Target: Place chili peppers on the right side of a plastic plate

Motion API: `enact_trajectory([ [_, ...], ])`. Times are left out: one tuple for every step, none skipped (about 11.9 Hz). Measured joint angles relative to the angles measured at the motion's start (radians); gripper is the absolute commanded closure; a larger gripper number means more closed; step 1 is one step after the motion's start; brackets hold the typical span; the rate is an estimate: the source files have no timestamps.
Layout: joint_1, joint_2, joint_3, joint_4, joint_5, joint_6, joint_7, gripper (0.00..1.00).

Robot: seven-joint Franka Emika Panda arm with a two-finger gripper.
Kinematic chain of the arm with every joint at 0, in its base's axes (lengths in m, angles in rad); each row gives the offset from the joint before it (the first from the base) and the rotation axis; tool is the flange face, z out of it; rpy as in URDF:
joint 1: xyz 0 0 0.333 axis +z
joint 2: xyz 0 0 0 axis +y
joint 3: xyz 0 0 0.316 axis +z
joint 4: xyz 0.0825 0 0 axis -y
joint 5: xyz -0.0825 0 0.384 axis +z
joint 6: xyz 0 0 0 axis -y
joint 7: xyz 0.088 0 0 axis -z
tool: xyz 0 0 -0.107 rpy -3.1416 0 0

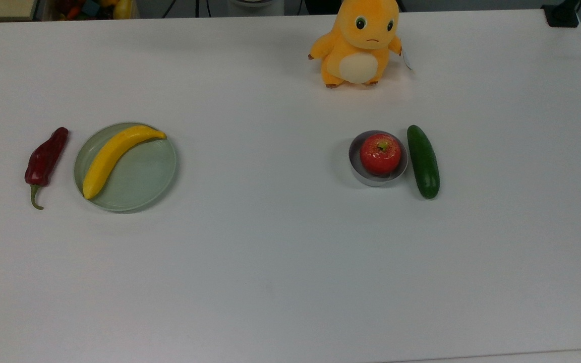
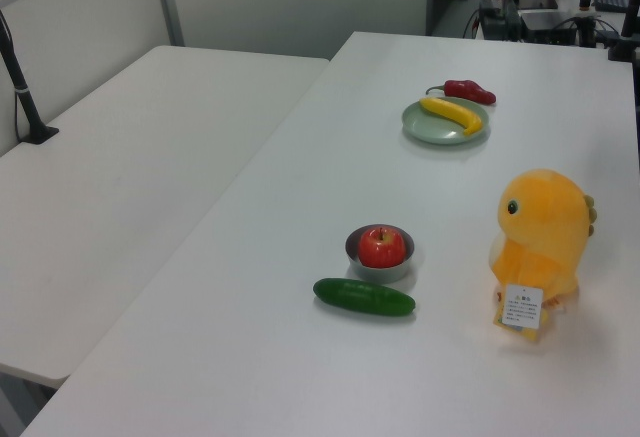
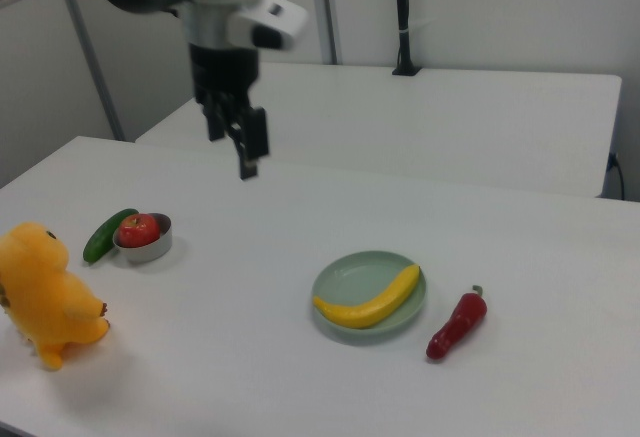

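Chili pepper (image 1: 44,158) lies lengthwise beside plastic plate (image 1: 141,176), stem toward camera

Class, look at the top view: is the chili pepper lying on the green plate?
No, the chili pepper lies on the table just off the top view's left of the plate, which holds the banana.

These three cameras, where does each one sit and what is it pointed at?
Top view: overhead, looking down on the white table, plush toy at the far edge.
Left view: low, beyond the cucumber end, looking along the table toward the plastic plate.
Right view: opposite end, chili pepper nearest; the arm's pincer hangs above the table.
All share the plate's banana.
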Motion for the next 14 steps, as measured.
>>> enact_trajectory([
  [0.004, -0.009, 0.033, 0.007, -0.002, 0.000, 0.011, 0.00],
  [0.008, -0.025, 0.087, 0.012, -0.004, -0.001, 0.021, 0.00],
  [0.009, -0.036, 0.121, 0.012, -0.004, -0.006, 0.027, 0.00],
  [0.011, -0.047, 0.171, 0.012, -0.005, -0.019, 0.039, 0.00],
  [0.014, -0.050, 0.198, 0.012, -0.006, -0.021, 0.046, 0.00],
  [0.030, -0.051, 0.219, 0.012, -0.008, -0.021, 0.047, 0.00],
  [0.049, -0.051, 0.224, 0.012, -0.016, -0.021, 0.048, 0.00],
  [0.070, -0.051, 0.226, 0.011, -0.029, -0.021, 0.048, 0.00],
  [0.093, -0.051, 0.227, 0.011, -0.045, -0.021, 0.048, 0.00],
  [0.125, -0.048, 0.228, 0.009, -0.071, -0.016, 0.048, 0.00],
  [0.144, -0.045, 0.229, 0.006, -0.087, -0.003, 0.048, 0.00],
  [0.160, -0.042, 0.229, -0.001, -0.097, 0.021, 0.046, 0.00],
  [0.171, -0.038, 0.229, -0.011, -0.103, 0.044, 0.034, 0.00],
  [0.180, -0.031, 0.230, -0.020, -0.106, 0.063, 0.003, 0.00],
])
